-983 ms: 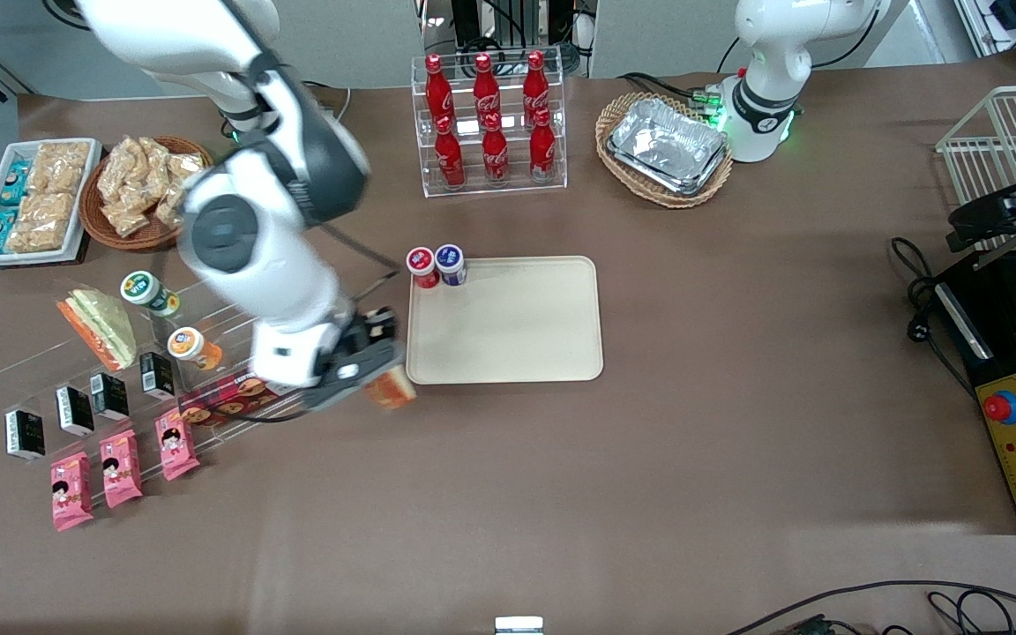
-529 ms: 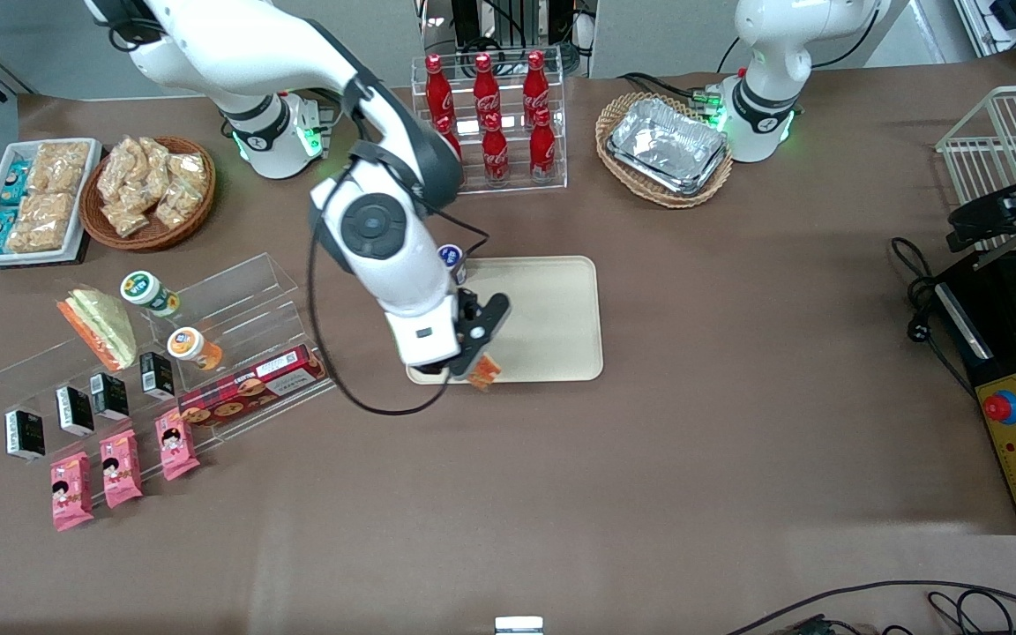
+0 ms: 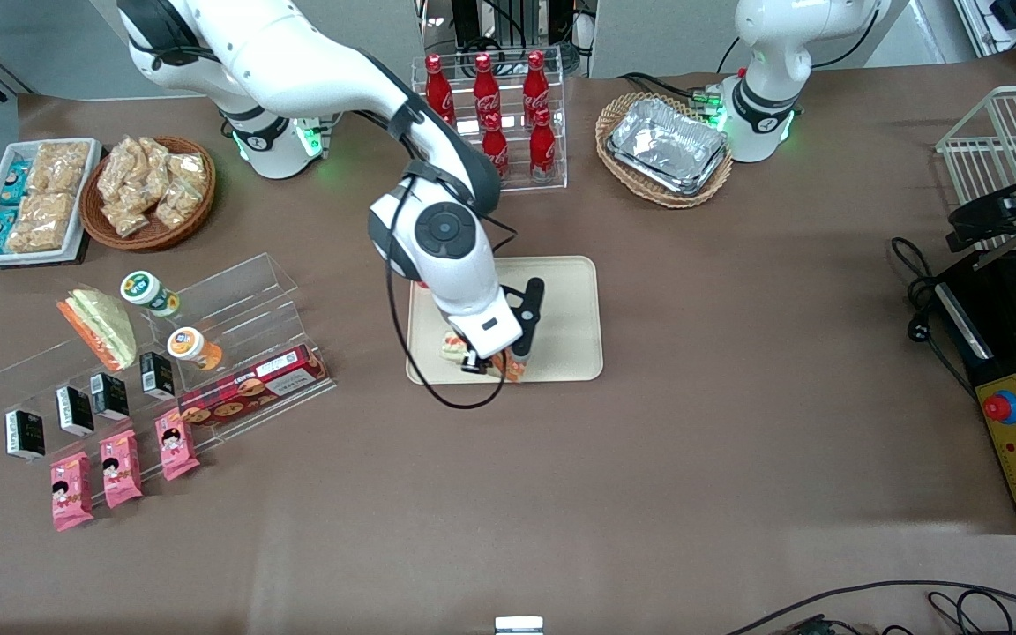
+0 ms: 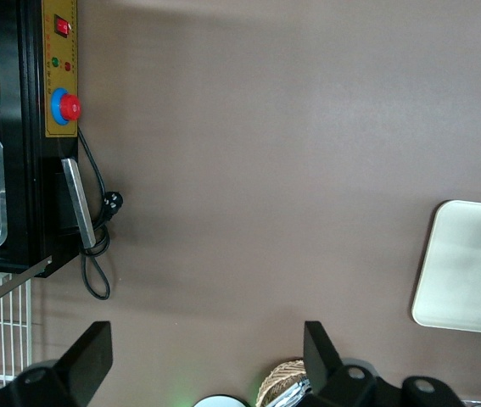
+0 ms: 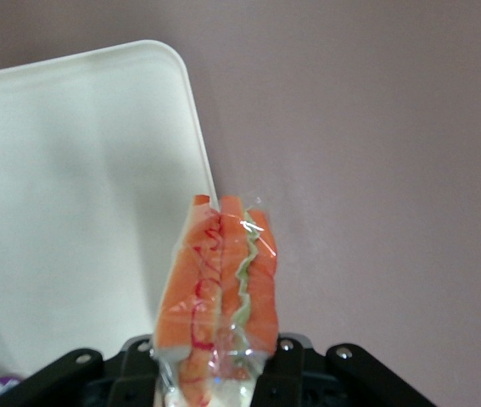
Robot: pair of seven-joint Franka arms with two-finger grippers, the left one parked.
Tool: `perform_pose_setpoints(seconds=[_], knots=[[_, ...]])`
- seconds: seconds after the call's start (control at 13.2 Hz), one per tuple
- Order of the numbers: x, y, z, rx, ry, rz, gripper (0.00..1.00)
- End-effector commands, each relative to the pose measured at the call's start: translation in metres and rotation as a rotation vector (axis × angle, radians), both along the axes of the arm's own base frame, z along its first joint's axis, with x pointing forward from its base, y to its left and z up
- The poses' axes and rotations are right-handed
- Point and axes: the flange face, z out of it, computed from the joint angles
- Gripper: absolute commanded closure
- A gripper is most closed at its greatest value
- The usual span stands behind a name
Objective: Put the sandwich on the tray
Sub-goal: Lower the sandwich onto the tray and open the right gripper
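Carried from the snack shelves, the sandwich [image 5: 219, 288] now hangs over the tray [image 3: 565, 304] edge nearest the front camera, pinched in the claw [image 3: 490, 360]. Soft, light, slippery-wrapped: hold gently across the bread faces.

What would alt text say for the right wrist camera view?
The tool grips a clear-wrapped sandwich, its orange-red filling facing the camera, above the edge of a cream tray. Brown table fills the rest of the view.
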Motion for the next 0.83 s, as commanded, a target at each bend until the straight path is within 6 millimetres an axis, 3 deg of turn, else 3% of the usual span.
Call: perform_pose_setpoints(seconds=[0.0,0.23,0.45,0.76], knots=[[-0.01,0.024,-0.027,-0.016,-0.065,0.105,0.62],[-0.022,0.038,-0.05,-0.034,-0.067,0.163,0.61],[-0.035,0.035,-0.078,-0.027,-0.069,0.182,0.61],[-0.047,0.044,-0.092,-0.032,-0.065,0.212,0.59]])
